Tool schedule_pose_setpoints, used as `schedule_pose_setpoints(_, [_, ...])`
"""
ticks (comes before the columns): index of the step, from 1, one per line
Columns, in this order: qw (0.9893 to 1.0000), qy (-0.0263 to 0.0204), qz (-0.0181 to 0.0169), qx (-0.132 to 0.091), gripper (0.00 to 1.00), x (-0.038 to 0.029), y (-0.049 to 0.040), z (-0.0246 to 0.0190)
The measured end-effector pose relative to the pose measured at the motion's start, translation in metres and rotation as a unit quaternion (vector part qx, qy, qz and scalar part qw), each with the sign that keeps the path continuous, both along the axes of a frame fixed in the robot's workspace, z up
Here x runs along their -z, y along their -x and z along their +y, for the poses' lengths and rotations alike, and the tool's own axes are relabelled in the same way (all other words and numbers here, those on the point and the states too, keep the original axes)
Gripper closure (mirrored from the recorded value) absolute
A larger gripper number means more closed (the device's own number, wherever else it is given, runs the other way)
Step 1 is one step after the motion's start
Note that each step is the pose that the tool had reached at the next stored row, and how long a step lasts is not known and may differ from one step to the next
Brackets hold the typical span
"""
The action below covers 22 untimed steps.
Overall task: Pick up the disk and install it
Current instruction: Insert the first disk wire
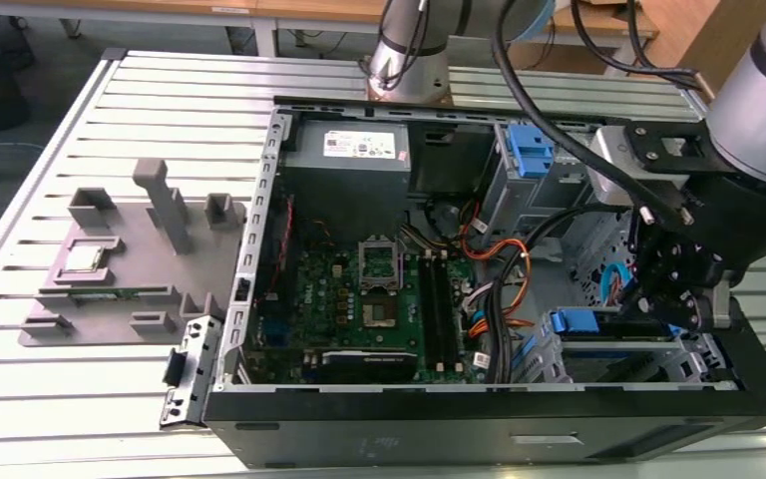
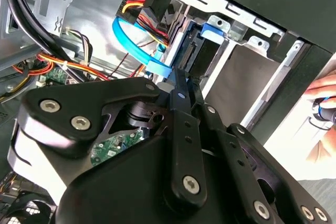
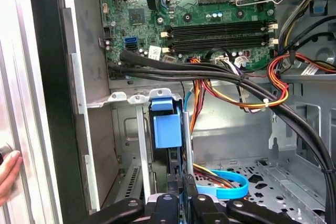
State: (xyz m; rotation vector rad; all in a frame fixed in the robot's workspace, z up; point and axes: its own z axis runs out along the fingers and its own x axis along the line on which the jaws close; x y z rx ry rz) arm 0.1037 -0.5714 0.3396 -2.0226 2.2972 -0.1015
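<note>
The install step is judged to be in hand, and well along. The disk (image 1: 609, 329) is seen seated in the drive cage (image 1: 682, 364) at the front corner of the open case (image 1: 490, 419), on the exterior view's right, with its blue handle (image 1: 577, 321) facing the motherboard (image 1: 356, 299). In the first wrist view the blue handle (image 3: 167, 127) stands between the cage's metal rails, directly ahead of the gripper (image 3: 181, 198). The gripper (image 1: 676, 299) is held just above the cage in the exterior view.

In both wrist views the fingers (image 2: 181, 108) are seen drawn together with little or no gap, and nothing is seen clamped between them; whether the tips touch the disk cannot be told. A blue data cable (image 3: 231, 184) lies loose on the case floor beside the cage, and its plug (image 2: 157, 69) hangs near the handle in the second wrist view.

Any further push is judged to call for straight travel along the rails, clear of the cable bundle (image 3: 210, 72).

A white sticker (image 1: 360, 147) is carried on the power supply (image 1: 350, 150) at the case's far edge; its print cannot be read. A person's hand (image 3: 8, 174) holds a dark object off to the side of the case.
</note>
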Motion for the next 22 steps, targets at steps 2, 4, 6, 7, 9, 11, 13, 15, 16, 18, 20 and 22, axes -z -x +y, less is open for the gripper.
schedule_pose_setpoints(2, [1.0000,0.0000,-0.0021,0.000,0.84,0.0002,0.0022,0.0000])
schedule_pose_setpoints(4, [1.0000,-0.0002,-0.0055,-0.001,0.84,0.0010,0.0037,0.0000])
schedule_pose_setpoints(6, [0.9999,-0.0007,-0.0101,-0.002,0.84,0.0019,0.0040,0.0000])
schedule_pose_setpoints(7, [0.9999,-0.0008,-0.0115,-0.003,0.84,0.0021,0.0041,0.0000])
schedule_pose_setpoints(9, [0.9999,-0.0010,-0.0123,-0.003,0.84,0.0024,0.0047,0.0000])
schedule_pose_setpoints(11, [0.9999,-0.0011,-0.0126,-0.003,0.84,0.0026,0.0057,0.0000])
schedule_pose_setpoints(13, [0.9999,-0.0011,-0.0128,-0.003,0.84,0.0027,0.0069,0.0000])
schedule_pose_setpoints(15, [0.9999,-0.0010,-0.0135,-0.004,0.84,0.0033,0.0077,0.0000])
schedule_pose_setpoints(16, [0.9999,-0.0010,-0.0144,-0.004,0.84,0.0040,0.0080,0.0000])
schedule_pose_setpoints(18, [0.9999,-0.0010,-0.0157,-0.004,0.84,0.0051,0.0084,0.0000])
schedule_pose_setpoints(20, [0.9999,-0.0009,-0.0159,-0.004,0.84,0.0052,0.0085,0.0000])
schedule_pose_setpoints(22, [0.9999,-0.0011,-0.0161,-0.004,0.84,0.0056,0.0088,0.0000])
